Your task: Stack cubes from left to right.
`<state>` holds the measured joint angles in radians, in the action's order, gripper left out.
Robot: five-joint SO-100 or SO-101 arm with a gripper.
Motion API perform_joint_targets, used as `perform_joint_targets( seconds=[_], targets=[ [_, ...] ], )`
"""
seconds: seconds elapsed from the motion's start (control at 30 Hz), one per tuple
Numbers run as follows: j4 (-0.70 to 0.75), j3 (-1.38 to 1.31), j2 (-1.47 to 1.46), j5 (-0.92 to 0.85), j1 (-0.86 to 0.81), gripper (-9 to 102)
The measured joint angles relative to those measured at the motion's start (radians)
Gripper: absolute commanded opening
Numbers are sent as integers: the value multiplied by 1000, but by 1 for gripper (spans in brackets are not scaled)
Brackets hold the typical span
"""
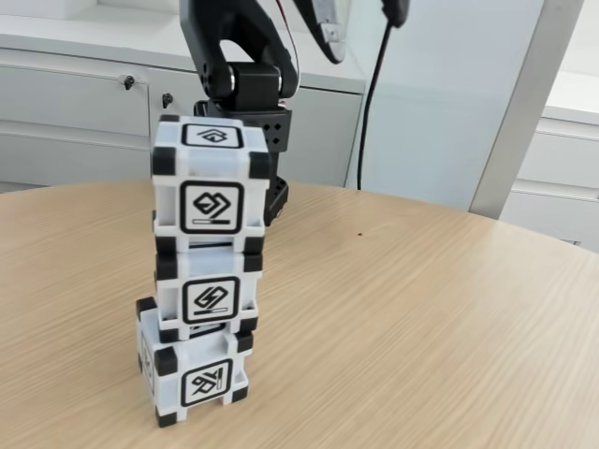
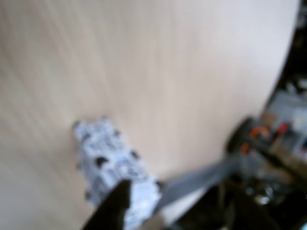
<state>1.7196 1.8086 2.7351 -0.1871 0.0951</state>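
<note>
Three cubes (image 1: pixel 208 271) stacked in one slightly crooked tower near the tabletop's (image 1: pixel 421 318) front edge in the fixed view. Arm (image 1: pixel 239 75) rises directly behind. Wrist view blurred; jaws' state cannot be told.

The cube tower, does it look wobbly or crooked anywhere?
A bit crooked, yes. In the fixed view the bottom cube is turned at an angle and sits slightly left of the middle cube. The top cube is fairly square above the middle one. All three stand stacked on the table; nothing has fallen.
</note>
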Motion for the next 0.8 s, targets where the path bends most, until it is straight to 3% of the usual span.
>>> perform_joint_targets(
  seconds=[0.13, 0.4, 0.63, 0.8],
  targets=[
    [-48, 150, 146, -37, 2, 11],
    [-298, 618, 397, -81, -9, 3],
    [-459, 969, 511, -31, -9, 5],
    [-486, 1078, 583, -12, -9, 11]
  ],
)
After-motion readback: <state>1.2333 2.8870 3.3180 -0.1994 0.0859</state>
